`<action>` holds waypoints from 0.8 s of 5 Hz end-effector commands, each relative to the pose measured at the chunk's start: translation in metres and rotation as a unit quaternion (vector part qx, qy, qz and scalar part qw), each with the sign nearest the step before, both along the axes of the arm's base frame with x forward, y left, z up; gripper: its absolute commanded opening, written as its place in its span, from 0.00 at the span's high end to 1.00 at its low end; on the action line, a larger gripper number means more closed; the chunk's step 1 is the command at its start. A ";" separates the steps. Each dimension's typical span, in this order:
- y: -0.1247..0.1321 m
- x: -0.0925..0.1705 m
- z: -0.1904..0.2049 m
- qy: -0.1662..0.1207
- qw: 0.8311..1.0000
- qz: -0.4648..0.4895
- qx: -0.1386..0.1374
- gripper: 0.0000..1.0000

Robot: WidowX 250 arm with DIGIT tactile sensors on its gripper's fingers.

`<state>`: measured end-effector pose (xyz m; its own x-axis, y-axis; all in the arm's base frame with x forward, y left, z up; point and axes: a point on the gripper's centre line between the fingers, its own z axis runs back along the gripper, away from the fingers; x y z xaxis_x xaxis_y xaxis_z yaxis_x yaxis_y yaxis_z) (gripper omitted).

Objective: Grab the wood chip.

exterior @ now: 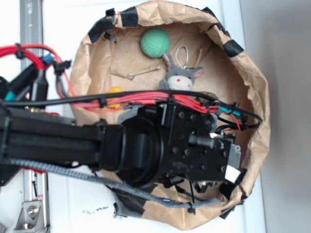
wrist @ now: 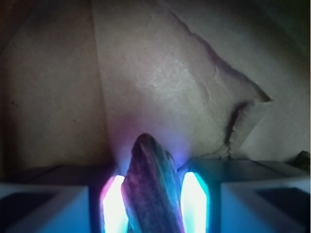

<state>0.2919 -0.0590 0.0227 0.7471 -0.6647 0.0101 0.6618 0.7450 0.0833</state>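
Wrist view: chip (wrist: 151, 187) between the two glowing pads (wrist: 194, 201), dark brown with lengthwise streaks, pointed tip upward in the picture, slightly tilted. Left pad bright white-pink and touching the chip's edge; right pad cyan, just beside the other edge (contact there hard to judge). Gripper (wrist: 154, 204) pinching the chip, jaws narrowed on it from both sides. Behind the chip, creased brown paper with a torn, dark-edged flap to the right.

Exterior view: large black arm (exterior: 73, 143) across the lower half of the picture, reaching into a crumpled paper bowl (exterior: 252, 77) with black tape patches along its rim. Gripper end deep at the bowl's right side, mostly hidden by the wrist block; fingertips and chip not visible here. Red cable bundle (exterior: 146, 99) along the top of the arm.

Relative to the bowl: green ball (exterior: 155, 42) near the upper rim inside; grey plush donkey (exterior: 180, 76) just below the ball, near the centre, with a thin loop at its head; yellow thing (exterior: 115, 92) at the left inside, partly covered by the cables (shape unclear). White table (exterior: 63, 34) outside the bowl, metal rail (exterior: 31, 22) at the far left.
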 end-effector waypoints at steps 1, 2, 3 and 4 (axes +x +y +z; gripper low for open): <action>0.028 0.013 0.058 -0.072 0.989 0.098 0.081 1.00; 0.046 -0.008 0.105 0.028 0.974 0.219 0.057 1.00; 0.066 -0.025 0.153 0.048 0.939 0.337 0.052 1.00; 0.059 -0.037 0.164 0.051 0.891 0.451 0.019 1.00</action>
<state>0.2558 0.0033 0.1671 0.9674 0.1877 -0.1701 -0.1725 0.9799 0.1003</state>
